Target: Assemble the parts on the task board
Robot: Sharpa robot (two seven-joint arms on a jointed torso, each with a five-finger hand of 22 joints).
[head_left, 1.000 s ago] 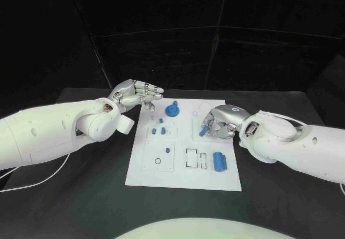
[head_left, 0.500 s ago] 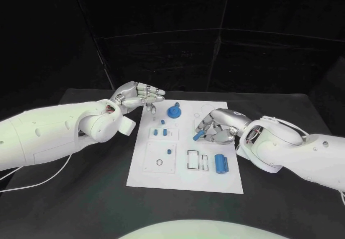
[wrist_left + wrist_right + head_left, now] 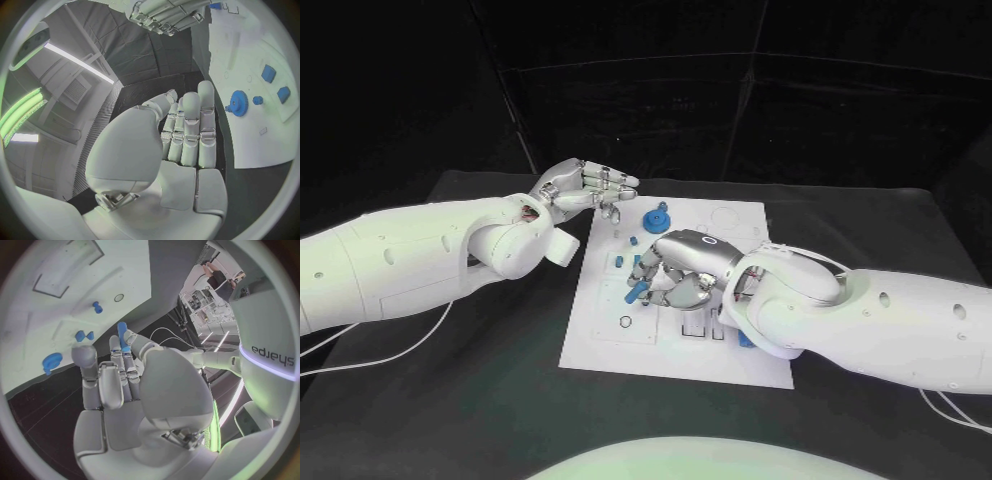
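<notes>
Carrying: right hand (image 3: 678, 278) is hovering over the middle of the board (image 3: 733, 365), pinching a small blue peg (image 3: 638, 291) between thumb and fingertip, its other fingers loosely curled.
Peg: it is sticking out below the fingers, tilted, above the board's left column of recesses, near the two small blue blocks (image 3: 622, 263).
Left hand: left hand (image 3: 581, 185) is hanging just off the board's far left corner, fingers held out nearly straight together, holding nothing.
Other parts: a blue gear (image 3: 653, 219) is standing near the board's far edge, close to the left hand.
Doing it well: I'd say the peg is needing to be brought upright over its hole before pressing; pushing while tilted is risking a jam or a slip from the pinch.
Surface: the board is lying flat on a black table (image 3: 473, 400).
Room: dark panels are closing in behind the board.
</notes>
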